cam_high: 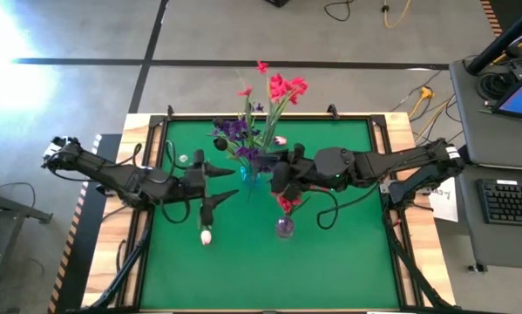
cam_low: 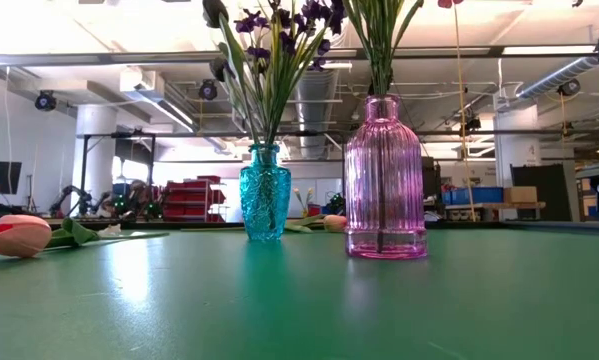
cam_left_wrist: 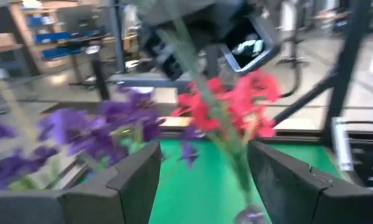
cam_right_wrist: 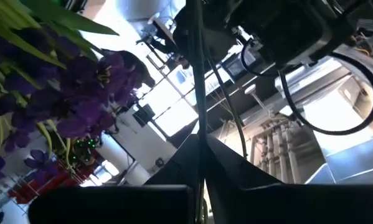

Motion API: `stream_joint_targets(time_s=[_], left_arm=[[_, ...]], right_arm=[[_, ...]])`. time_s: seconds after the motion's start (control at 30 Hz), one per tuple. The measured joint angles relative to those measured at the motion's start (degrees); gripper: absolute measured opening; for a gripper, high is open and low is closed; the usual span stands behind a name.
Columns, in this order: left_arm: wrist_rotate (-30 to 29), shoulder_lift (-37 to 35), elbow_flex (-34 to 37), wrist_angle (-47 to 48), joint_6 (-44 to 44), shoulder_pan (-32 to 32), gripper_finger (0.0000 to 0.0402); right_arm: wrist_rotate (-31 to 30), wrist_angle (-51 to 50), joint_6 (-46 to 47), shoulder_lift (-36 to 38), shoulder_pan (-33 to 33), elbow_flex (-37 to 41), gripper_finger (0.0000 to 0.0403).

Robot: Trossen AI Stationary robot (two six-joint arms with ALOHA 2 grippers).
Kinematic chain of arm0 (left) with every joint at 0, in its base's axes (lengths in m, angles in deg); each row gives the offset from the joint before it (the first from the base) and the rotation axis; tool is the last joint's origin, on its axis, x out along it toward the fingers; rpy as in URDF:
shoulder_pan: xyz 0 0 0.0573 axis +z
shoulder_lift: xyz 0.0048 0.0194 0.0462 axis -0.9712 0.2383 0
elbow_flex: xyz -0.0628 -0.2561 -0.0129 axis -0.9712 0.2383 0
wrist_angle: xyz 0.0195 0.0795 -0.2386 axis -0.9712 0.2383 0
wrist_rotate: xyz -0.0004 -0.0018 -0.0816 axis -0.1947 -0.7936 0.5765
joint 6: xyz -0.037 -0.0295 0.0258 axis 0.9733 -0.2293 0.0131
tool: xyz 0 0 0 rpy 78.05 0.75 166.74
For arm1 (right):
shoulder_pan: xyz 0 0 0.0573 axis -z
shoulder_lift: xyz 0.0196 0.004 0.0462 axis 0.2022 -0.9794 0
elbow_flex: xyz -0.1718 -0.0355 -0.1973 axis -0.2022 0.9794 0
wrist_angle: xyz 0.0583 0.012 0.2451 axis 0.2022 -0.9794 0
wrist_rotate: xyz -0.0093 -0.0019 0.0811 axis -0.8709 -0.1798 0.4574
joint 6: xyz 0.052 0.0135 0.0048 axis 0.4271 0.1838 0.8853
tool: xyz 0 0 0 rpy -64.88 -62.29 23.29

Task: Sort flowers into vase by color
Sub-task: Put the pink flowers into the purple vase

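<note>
Your green counter (cam_high: pixel 330 262) holds: blue vase (cam_low: pixel 265 192) of purple flowers (cam_high: pixel 234 133); pink vase (cam_low: pixel 384 180) of red flowers (cam_high: pixel 282 87); tulip (cam_high: pixel 206 236) lying near-left. Left end effector (cam_high: pixel 227 182) spread, empty. Right end effector (cam_high: pixel 274 179) pinches a stem (cam_right_wrist: pixel 198 93). Workshop beyond.

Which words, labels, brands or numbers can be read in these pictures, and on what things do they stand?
None can be read.
The white paper sheet beside the table's right edge carries dark marks, too small to read.
The keyboard keys are too small to read.
The vases and flowers show no lettering.
</note>
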Motion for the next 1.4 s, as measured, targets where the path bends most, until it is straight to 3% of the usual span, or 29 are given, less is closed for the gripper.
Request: stream_joint_targets(time_s=[0.1, 0.23, 0.5, 0.77, 0.93, 1.2, 1.4], left_arm=[[3.78, 1.15, 0.0, -2.95, -0.26, 0.08, 0.023], [4.06, 4.23, -0.01, -7.67, -0.91, 0.67, 0.023], [-0.54, 6.63, -0.01, -10.23, -1.43, 2.08, 0.023], [-1.02, 8.51, -0.01, -10.24, -1.35, 2.16, 0.0224], [-1.0, 10.43, -0.01, -10.24, -2.37, 2.16, 0.0172], [-1.23, 11.88, -0.01, -10.31, -2.91, 2.19, 0.0021], [-1.72, 11.77, -0.01, -10.9, -3.67, 2.17, 0.0011]], right_arm=[[0.04, 1.4, -0.56, -0.31, 0.0, 0.0, 0.0012], [-0.13, 1.98, -3.02, -1.07, 0.02, 0.0, 0.0012], [-0.55, 2.18, -4.27, -2.53, 0.02, -0.02, 0.0012], [-0.05, 2.13, -4.49, -3.17, 0.02, -0.02, 0.0012], [1.38, 2.43, -5.07, -3.17, -0.11, -0.02, 0.0012], [1.57, 2.5, -3.27, -3.17, -0.11, -0.02, 0.0012], [1.76, 4.25, -1.88, -3.17, -0.16, -0.02, 0.0013]])
